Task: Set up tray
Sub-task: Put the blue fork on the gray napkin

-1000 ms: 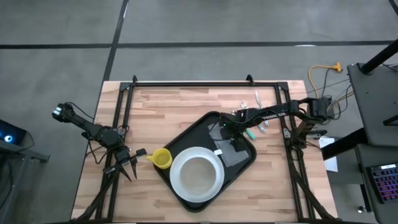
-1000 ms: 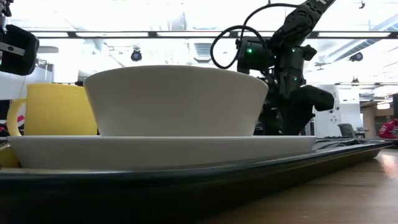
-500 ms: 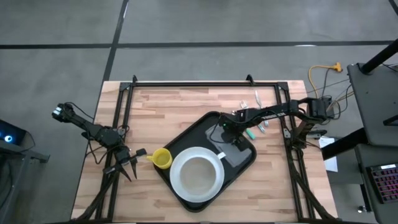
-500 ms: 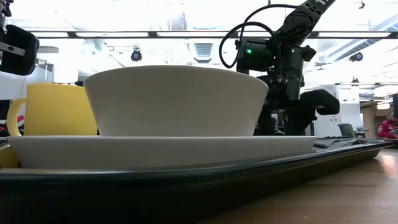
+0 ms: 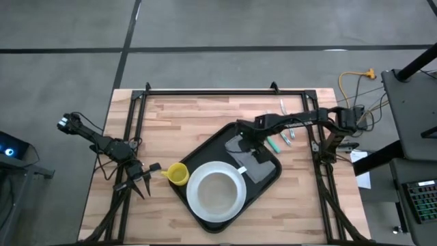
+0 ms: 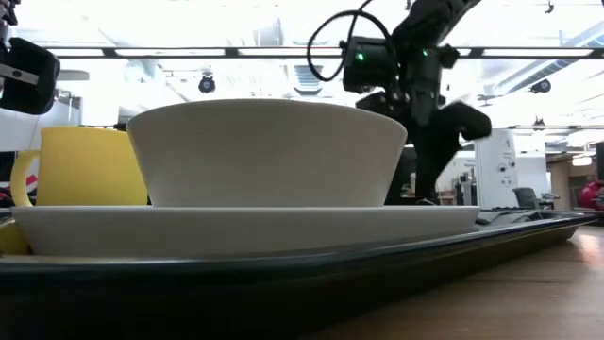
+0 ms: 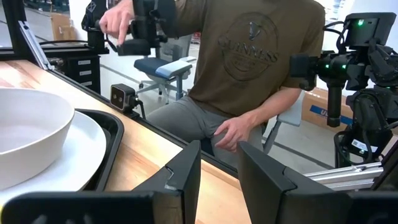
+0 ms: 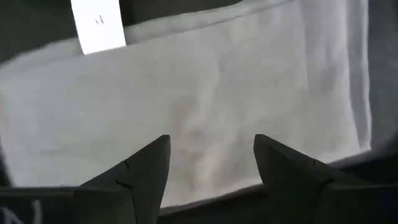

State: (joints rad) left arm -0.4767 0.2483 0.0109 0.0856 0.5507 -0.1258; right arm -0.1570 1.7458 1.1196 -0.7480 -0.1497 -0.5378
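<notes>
The black tray (image 5: 220, 147) lies slantwise in the middle of the table. On it stand a white plate (image 5: 198, 205) with a white bowl (image 5: 217, 190), and a folded grey napkin (image 5: 255, 162) with a white tag (image 8: 97, 25) lies flat at its right end. My right gripper (image 5: 244, 143) hangs open above the napkin (image 8: 205, 106), its fingers apart and clear of the cloth. My left gripper (image 5: 138, 183) is open and empty at the table's left edge. A yellow cup (image 5: 177, 174) stands on the tray at its left corner.
Several pieces of cutlery (image 5: 281, 139), some with teal handles, lie on the wood right of the tray. A person in an olive shirt (image 7: 249, 56) sits beyond the table's edge. A dark metal frame (image 5: 212, 91) runs around the table.
My right gripper has risen from low over the napkin and gone a little toward the table's left edge. The napkin stays flat on the tray.
</notes>
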